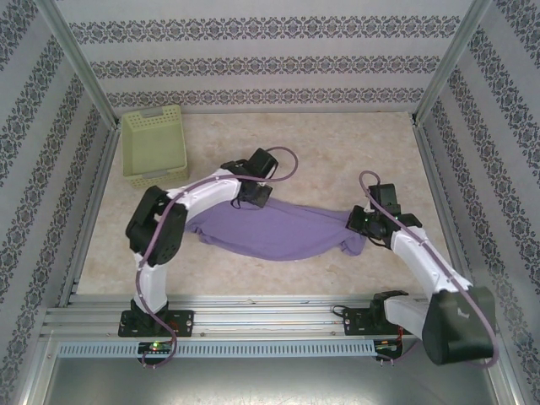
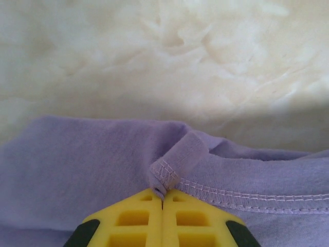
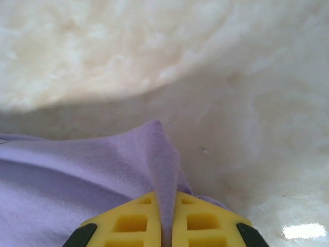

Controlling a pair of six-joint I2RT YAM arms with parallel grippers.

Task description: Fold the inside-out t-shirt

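your left gripper (image 2: pixel 162 199) is clamped on a stitched hem of the t-shirt (image 1: pixel 278 232), centre frame; your right gripper (image 3: pixel 165 208) pinches a raised fold, centre right; the basket (image 1: pixel 153 145) sits upper left

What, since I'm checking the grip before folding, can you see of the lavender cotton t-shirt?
The soft lavender-purple cotton t-shirt lies bunched into a long, sagging band across the marbled beige table. A double-stitched hem folds over partway along its back edge, where the yellow left fingers are shut on it; the yellow right fingers are shut on a raised plain fold at its right end.
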